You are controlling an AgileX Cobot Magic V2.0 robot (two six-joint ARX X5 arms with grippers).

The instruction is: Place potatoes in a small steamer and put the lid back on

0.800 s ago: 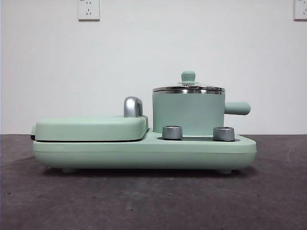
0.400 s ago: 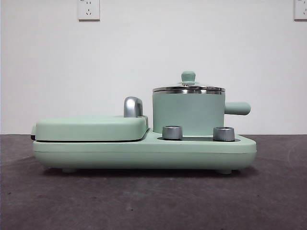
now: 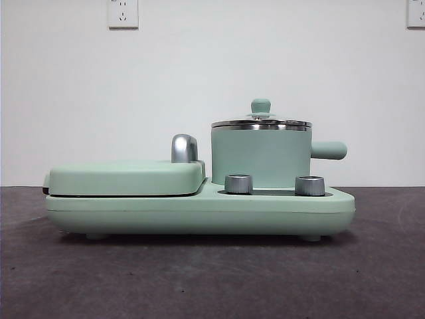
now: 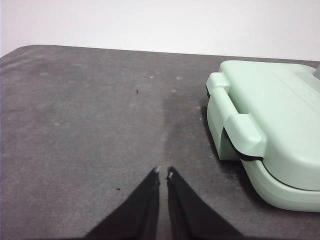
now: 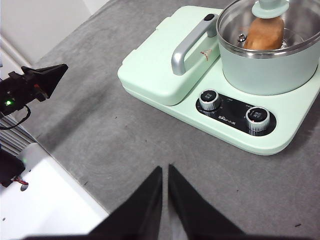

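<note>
The mint-green small steamer (image 3: 260, 158) stands on the right half of the appliance base, its stubby handle pointing right. The glass lid (image 3: 261, 121) with its green knob rests on the steel rim. Through the glass in the right wrist view I see the orange-brown potato (image 5: 263, 34) inside the small steamer (image 5: 265, 70), under the lid (image 5: 250, 20). My right gripper (image 5: 164, 169) is shut and hovers over the bare table in front of the appliance. My left gripper (image 4: 163, 172) is shut over the table beside the appliance's left end. Neither holds anything.
The flat green griddle cover (image 3: 126, 177) with a chrome handle (image 3: 184, 147) fills the appliance's left half. Two steel knobs (image 3: 238, 183) sit on the front of the base (image 3: 199, 212). The other arm's dark gripper (image 5: 37, 82) shows at the table's edge in the right wrist view.
</note>
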